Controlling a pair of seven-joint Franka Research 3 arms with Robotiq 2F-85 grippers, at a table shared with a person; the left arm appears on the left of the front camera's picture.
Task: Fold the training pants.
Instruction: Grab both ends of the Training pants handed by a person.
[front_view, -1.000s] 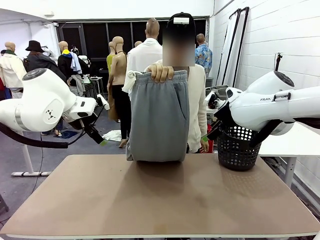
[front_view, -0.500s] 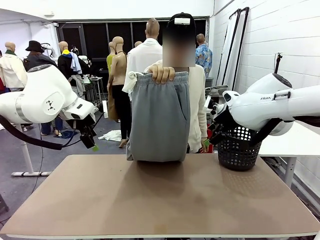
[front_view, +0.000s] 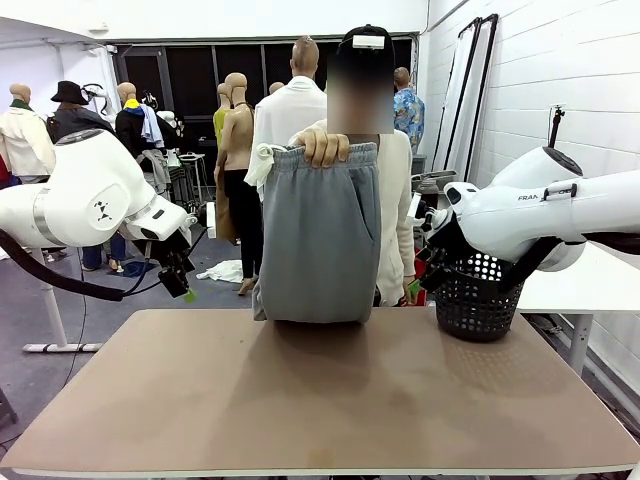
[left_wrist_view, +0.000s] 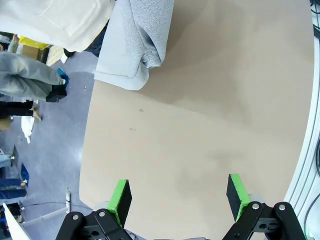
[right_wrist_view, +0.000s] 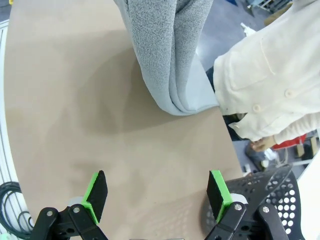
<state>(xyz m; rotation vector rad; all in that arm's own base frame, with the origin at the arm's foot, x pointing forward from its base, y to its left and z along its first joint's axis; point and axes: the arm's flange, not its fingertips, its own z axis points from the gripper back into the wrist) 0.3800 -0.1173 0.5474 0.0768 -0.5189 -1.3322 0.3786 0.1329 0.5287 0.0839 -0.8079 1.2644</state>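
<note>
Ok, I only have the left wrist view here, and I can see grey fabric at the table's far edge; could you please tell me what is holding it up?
Observer: A person's hand grips the training pants by the waistband, so they hang with their lower end at the far edge of the table.
Operator: Thank you. Is the right gripper anywhere near them?
Observer: The right gripper hangs open above the table, apart from the pants.
Operator: Is anything close to it?
Observer: Yes, a black basket stands right beside it.
</note>
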